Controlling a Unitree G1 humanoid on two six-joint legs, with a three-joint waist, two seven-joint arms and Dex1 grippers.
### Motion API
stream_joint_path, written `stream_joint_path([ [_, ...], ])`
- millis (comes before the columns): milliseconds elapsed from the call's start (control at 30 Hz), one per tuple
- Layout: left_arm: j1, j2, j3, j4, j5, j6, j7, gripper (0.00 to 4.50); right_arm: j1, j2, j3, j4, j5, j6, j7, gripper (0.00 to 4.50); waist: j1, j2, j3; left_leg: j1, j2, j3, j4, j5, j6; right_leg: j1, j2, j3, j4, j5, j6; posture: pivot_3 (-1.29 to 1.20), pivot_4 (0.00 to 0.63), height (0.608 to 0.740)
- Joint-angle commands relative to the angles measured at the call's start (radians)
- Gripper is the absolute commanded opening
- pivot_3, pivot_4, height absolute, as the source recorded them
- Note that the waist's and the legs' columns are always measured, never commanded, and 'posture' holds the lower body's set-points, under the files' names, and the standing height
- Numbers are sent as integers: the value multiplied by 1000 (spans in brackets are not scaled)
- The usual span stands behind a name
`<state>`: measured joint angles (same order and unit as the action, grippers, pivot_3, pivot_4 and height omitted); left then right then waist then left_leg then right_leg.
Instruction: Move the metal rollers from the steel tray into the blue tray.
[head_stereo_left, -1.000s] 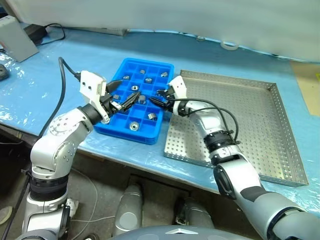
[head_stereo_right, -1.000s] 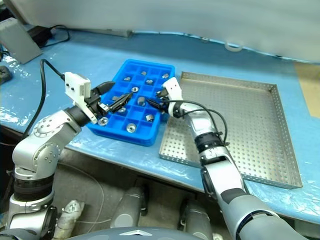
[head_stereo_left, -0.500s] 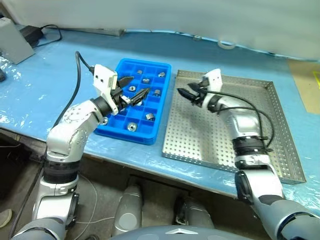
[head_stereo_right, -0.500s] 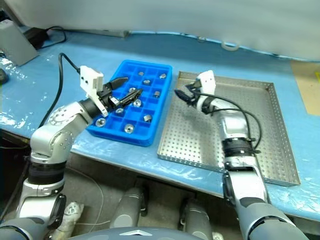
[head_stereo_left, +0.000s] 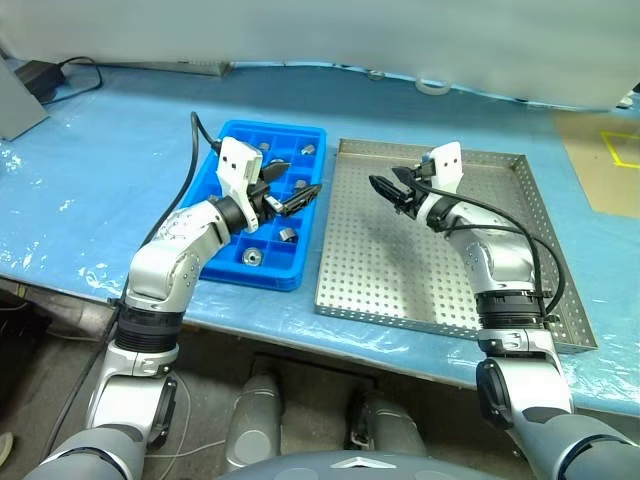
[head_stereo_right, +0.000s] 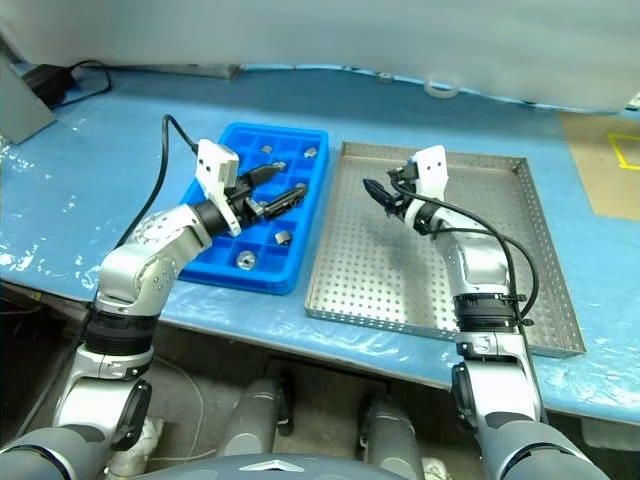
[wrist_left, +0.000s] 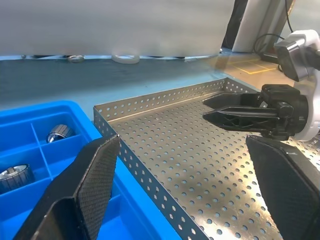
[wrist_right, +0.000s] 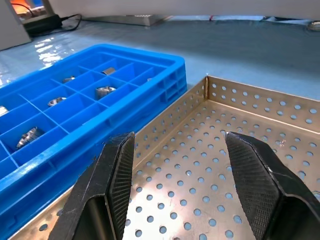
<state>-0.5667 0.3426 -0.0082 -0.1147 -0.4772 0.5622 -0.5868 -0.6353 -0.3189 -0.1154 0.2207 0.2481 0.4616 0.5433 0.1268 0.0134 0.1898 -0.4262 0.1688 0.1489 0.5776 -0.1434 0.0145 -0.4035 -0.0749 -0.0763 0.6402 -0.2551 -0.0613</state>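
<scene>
From where I stand the steel tray (head_stereo_left: 440, 250), lower right of the head view, looks bare, so any hunt for leftovers should sweep its perforated floor and corners with the fingers kept low and level. The right gripper (head_stereo_left: 388, 189) hangs over that tray's upper left part, its jaws moderately apart with nothing between them. Left of it, the left gripper (head_stereo_left: 292, 184) hovers over the blue tray (head_stereo_left: 222, 258) with its jaws spread wide and empty. The metal rollers (head_stereo_left: 253, 257) sit one to a compartment in the blue tray, several visible from its near edge to its far row. A second ago the right gripper was at the blue tray's right edge; it has since swung across over the steel tray, while the left gripper has eased slightly toward the steel tray
</scene>
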Motion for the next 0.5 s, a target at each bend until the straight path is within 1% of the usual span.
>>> stream_joint_path([
  [33, -22, -6, -3, -14, 7, -22, -11, 4282, -5, -10, -7, -27, -2, -19, -22, 3023, 0, 0, 0, 0, 0, 0, 0, 0, 0, 0, 0, 0, 0, 0, 0, 116, 150, 740],
  [500, 19, -34, -6, -49, 11, -21, -9, 4282, 0, -9, 17, -51, 11, 12, -15, 3023, -1, 0, 0, 0, 0, 0, 0, 0, 1, 0, 0, 0, 0, 0, 0, 141, 150, 740],
])
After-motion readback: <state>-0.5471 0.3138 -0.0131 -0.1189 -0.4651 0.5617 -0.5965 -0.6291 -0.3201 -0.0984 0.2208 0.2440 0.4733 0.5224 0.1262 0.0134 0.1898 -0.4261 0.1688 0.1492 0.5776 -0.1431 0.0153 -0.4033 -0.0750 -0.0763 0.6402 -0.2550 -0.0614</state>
